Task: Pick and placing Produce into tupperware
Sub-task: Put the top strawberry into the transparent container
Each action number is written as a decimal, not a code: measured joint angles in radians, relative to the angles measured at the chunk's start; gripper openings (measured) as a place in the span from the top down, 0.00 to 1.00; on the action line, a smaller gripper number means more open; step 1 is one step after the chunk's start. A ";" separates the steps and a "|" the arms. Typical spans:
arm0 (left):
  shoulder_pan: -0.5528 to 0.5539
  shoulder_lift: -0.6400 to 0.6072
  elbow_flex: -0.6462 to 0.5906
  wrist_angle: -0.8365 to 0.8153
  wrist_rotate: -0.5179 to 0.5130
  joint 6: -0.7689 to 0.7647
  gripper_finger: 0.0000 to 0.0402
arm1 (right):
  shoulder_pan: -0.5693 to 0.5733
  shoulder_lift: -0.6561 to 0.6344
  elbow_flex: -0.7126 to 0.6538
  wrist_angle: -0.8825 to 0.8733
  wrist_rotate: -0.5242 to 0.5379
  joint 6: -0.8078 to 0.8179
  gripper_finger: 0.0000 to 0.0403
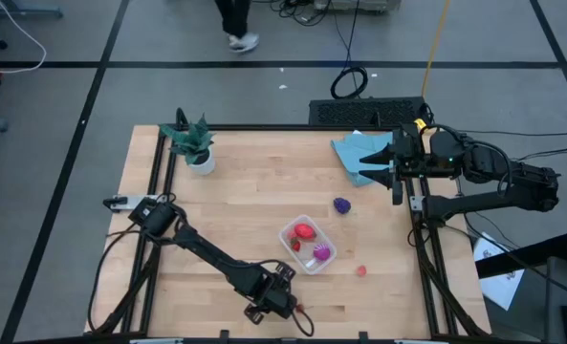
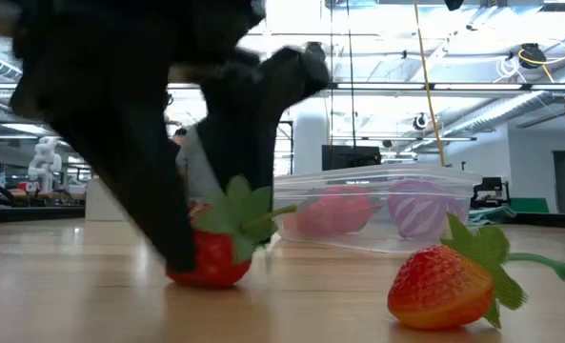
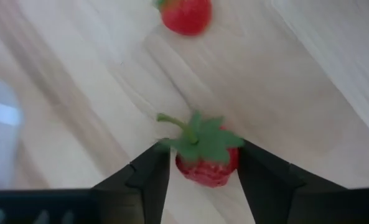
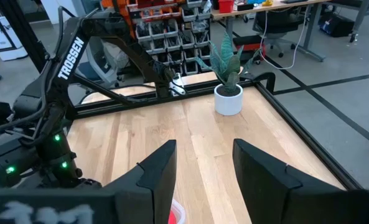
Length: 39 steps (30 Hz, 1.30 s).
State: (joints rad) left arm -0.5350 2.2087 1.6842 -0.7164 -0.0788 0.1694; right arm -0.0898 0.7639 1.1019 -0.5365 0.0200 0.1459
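The clear tupperware [image 1: 307,245] sits mid-table and holds a red piece [image 1: 304,230] and a magenta striped piece [image 1: 322,254]. A dark purple piece [image 1: 341,204] lies on the wood beyond it. My left gripper [image 3: 203,180] points down near the front edge, open. Its fingers stand on either side of a small red strawberry [image 3: 204,165], which rests on the table [image 2: 211,262]. A second strawberry [image 2: 444,286] lies on the wood to the right of the first [image 1: 361,270]. My right gripper [image 4: 203,168] hangs open, raised at the table's right edge, with nothing between its fingers. My left gripper comes at the strawberry from above, slanting, with one finger [image 3: 153,180] by the leafy side and the other finger [image 3: 259,180] by the red flank [image 3: 233,163]. The berry sits on the table. I cannot tell whether the fingers touch it.
A potted green plant [image 1: 192,145] stands at the far left corner. A blue cloth [image 1: 362,155] lies at the far right, under the right arm. A black frame [image 1: 159,182] runs round the table. A person's feet [image 1: 240,38] show beyond the far edge.
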 joint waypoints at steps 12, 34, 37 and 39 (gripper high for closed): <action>0.010 -0.003 0.054 -0.042 0.004 -0.022 0.60 | 0.000 0.000 0.000 -0.018 -0.025 0.026 0.63; 0.013 -0.003 0.036 -0.025 0.038 -0.121 0.68 | 0.000 0.000 0.000 -0.022 -0.026 0.026 0.63; 0.013 -0.003 0.011 -0.011 0.037 -0.129 0.65 | 0.000 0.000 0.000 -0.022 -0.026 0.024 0.63; 0.013 -0.003 0.010 -0.010 0.037 -0.128 0.62 | 0.000 0.000 0.000 -0.022 -0.026 0.023 0.63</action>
State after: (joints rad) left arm -0.5220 2.2059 1.6939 -0.7261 -0.0415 0.0419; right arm -0.0898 0.7638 1.1019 -0.5587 -0.0055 0.1684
